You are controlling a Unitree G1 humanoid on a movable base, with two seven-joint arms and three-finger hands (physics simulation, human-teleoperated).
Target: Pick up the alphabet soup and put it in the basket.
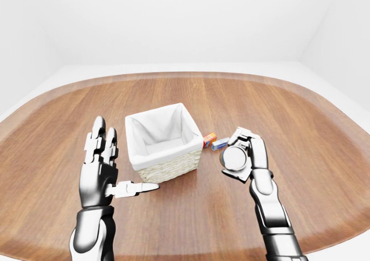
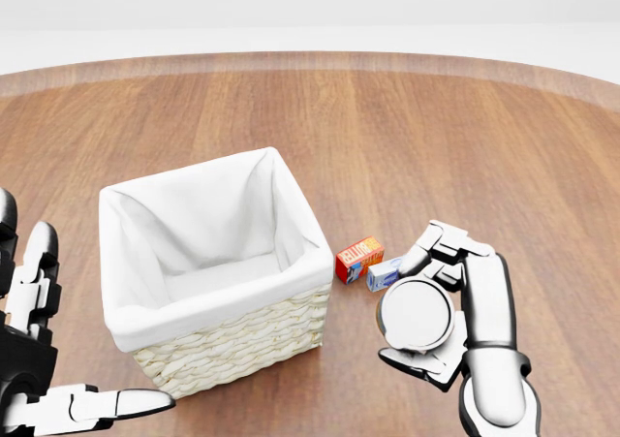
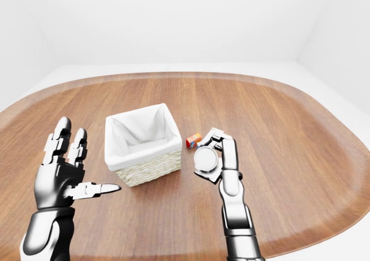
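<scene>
My right hand (image 2: 426, 306) is shut on the alphabet soup can (image 2: 416, 315), whose round silver lid faces the camera. It holds the can lifted above the table, to the right of the basket (image 2: 208, 263). That basket is woven wicker with a white cloth liner, and nothing lies inside it. At the lower left of the head view my left hand (image 2: 44, 359) stands open, fingers spread, apart from the basket. The can's label is hidden from view.
A small red and orange box (image 2: 358, 259) and a blue and white box (image 2: 385, 273) lie on the round wooden table (image 2: 436, 146) just right of the basket; my right hand partly covers the blue one.
</scene>
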